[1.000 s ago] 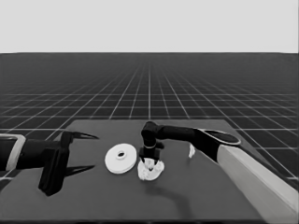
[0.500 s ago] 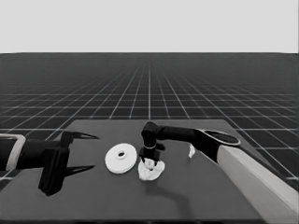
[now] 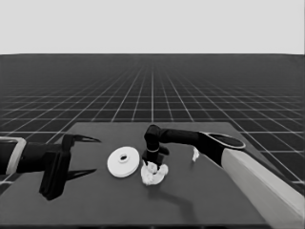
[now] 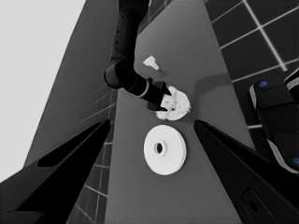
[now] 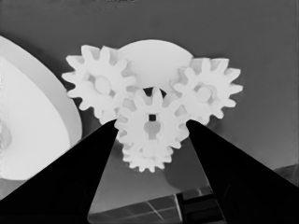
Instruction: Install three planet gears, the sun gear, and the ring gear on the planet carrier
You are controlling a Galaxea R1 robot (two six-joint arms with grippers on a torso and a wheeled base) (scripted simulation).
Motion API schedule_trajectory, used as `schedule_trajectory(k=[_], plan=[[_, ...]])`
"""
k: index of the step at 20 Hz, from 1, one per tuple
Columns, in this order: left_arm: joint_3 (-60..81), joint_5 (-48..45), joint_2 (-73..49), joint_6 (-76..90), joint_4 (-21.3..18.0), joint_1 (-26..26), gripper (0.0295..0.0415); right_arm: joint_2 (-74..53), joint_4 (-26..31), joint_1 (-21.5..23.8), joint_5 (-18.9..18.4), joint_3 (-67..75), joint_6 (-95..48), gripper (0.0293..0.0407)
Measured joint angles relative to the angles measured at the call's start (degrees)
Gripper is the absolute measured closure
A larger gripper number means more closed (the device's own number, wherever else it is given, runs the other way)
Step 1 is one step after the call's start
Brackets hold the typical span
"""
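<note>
A: Right end effector (image 5: pixel 150 128) hangs over the smaller round part (image 5: pixel 154 58), fingers clamped on the centre gear (image 5: pixel 150 122) between three planet gears (image 5: pixel 99 85)

B: If its teeth clash, neighbours could lift. The larger round part (image 3: pixel 123 161) sits just beside; open desk (image 3: pixel 228 200) nearer us. Left end effector (image 3: pixel 76 157) waits, fingers apart, at the left end

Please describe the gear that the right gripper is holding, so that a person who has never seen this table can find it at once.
Find the larger round part near the middle of the table; beside it lies the smaller round part, covered by small gears. The right gripper stands over this cluster. Its fingers flank the middle gear, which sits between three outer gears and alone has a squarish centre hole.
</note>
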Motion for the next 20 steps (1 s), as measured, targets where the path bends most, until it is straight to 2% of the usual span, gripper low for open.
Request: schedule_trajectory(k=[20], plan=[[0.0,0.0,0.0,0.0,0.0,0.0,0.0326,0.0,0.0,0.0,0.0,0.0,12.0,0.039]])
